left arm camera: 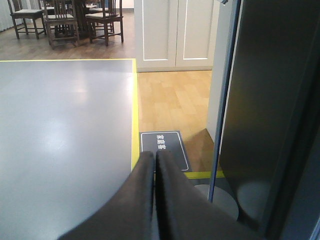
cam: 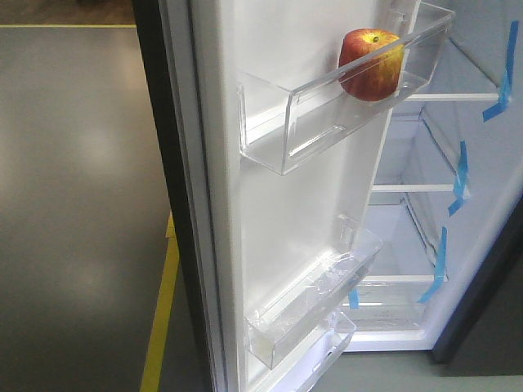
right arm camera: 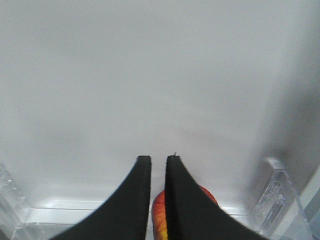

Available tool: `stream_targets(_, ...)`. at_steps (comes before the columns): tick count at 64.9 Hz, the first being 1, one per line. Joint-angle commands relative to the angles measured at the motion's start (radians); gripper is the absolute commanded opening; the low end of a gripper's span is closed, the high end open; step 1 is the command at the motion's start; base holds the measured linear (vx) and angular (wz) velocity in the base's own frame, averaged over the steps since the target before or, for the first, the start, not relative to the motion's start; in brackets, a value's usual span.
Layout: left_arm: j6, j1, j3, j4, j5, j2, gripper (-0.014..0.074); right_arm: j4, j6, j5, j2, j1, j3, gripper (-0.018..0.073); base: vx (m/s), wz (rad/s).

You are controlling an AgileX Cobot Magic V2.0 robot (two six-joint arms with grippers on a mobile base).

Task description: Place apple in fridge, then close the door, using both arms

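Observation:
The red and yellow apple (cam: 372,65) sits in the top clear bin (cam: 327,122) on the white inside of the open door (cam: 286,220). To the right is the fridge (cam: 482,163), showing white walls, glass shelves and blue tape strips. Neither gripper appears in the front view. My right gripper (right arm camera: 158,159) hovers above the apple (right arm camera: 158,218), facing the white door lining; its fingers are shut to a narrow slit and hold nothing. My left gripper (left arm camera: 155,156) is shut and empty, just left of the door's dark outer face (left arm camera: 260,100).
Two lower clear bins (cam: 310,310) hang on the door. A yellow floor line (cam: 159,318) runs beside the grey floor. Beyond the left gripper lie a dark floor sign (left arm camera: 162,147), wooden flooring, white cabinets (left arm camera: 175,35) and chairs (left arm camera: 65,20).

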Motion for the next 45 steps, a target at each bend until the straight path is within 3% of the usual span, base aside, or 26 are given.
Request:
stream_targets(1,-0.007,0.001,0.028,-0.001,-0.071,-0.017,-0.0006,0.022,-0.008,-0.005,-0.092,-0.006,-0.027,-0.001,0.0,0.0)
stream_targets(15,-0.007,0.001,0.028,-0.001,-0.071,-0.017,-0.0006,-0.015,-0.036,-0.031,-0.288,-0.006,0.144,-0.0005,0.0,0.0)
stream_targets(28,-0.009,0.001,0.028,-0.004,-0.114,-0.017,-0.0006,-0.018,-0.066,-0.157,-0.515,-0.006,0.501,-0.0005,0.0,0.0)
stream_targets(45,-0.172,0.001,0.028,-0.004,-0.278,-0.017,-0.0006,-0.02,-0.065,-0.345,-0.825,-0.006,1.018,-0.0005,0.0,0.0)
